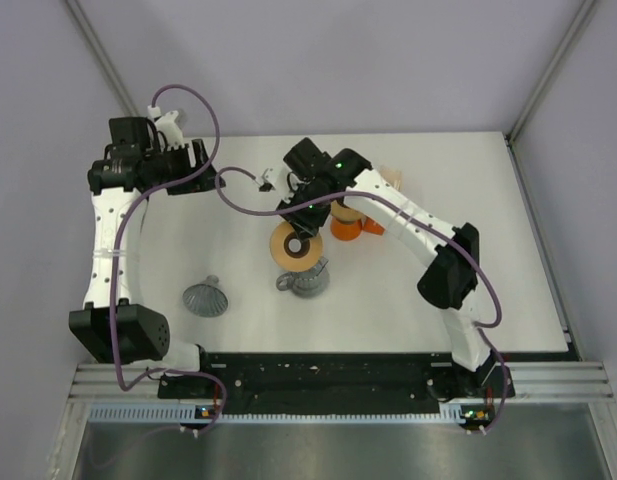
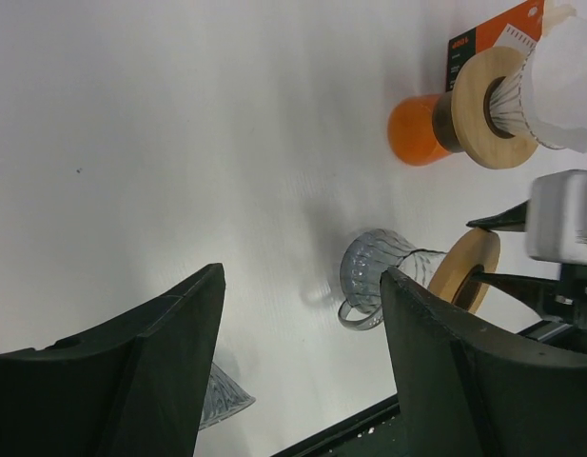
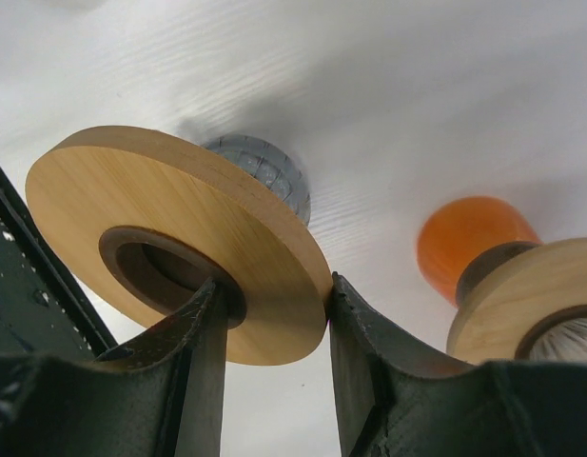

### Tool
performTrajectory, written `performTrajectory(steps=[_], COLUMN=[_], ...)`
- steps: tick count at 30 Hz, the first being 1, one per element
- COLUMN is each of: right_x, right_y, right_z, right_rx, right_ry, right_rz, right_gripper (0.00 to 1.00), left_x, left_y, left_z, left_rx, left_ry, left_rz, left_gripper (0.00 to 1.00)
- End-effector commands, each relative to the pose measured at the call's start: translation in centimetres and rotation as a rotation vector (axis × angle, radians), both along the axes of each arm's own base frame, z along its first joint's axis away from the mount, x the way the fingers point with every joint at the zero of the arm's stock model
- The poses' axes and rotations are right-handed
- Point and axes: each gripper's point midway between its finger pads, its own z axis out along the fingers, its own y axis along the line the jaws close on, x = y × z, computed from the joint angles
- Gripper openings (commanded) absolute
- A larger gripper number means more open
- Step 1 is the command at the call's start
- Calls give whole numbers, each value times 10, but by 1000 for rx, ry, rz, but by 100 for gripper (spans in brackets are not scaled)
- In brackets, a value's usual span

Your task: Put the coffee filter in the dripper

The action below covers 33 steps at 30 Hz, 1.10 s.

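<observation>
My right gripper point(image 3: 274, 288) is shut on a wooden ring point(image 3: 184, 233), with one finger through its hole and the other against its outer rim. The ring is a separate dripper collar, held over a grey ribbed glass jug point(image 3: 266, 169), which also shows mid-table in the top view point(image 1: 310, 280). A white coffee filter point(image 2: 569, 86) sits at the wide end of a dripper with an orange base point(image 2: 415, 129) and its own wooden collar point(image 2: 488, 95). My left gripper point(image 2: 303, 278) hangs open and empty at the far left point(image 1: 198, 165), well away from both.
A loose grey ribbed cone point(image 1: 206, 298) lies left of centre near the front. An orange and black filter pack point(image 2: 493, 33) lies behind the orange dripper. The right arm point(image 1: 418, 230) reaches across the table's middle. Grey walls close off the table's back and sides.
</observation>
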Motion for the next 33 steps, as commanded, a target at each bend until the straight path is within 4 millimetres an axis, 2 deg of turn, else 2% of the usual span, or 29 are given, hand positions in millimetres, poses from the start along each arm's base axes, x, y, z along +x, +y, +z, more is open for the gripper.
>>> performTrajectory(steps=[1,12,17,20,25,33], right_x=[-15,-20,-19,-12,-9,-12], right_y=[-6,-6,-9,-9,-7,-1], right_z=[-17,-56,-64,-64,-64,-52], right_rx=[-74,-147,-177,-187,-194,-162], right_ry=[70,158,157,135,116,97], right_rz=[74,94,89,73,58,68], right_gripper=[0,4,7,15,38,53], left_x=[1,0,1,1,0,-1], left_y=[4,3,3,2,2,2], left_z=[21,19,18,18,17,17], left_rx=[21,11,8,3,3,0], left_ry=[-104,-100,-100,-97,-95,-94], left_rz=[0,-3,-5,-9,-10,-18], left_gripper=[72,72,71,72,71,72])
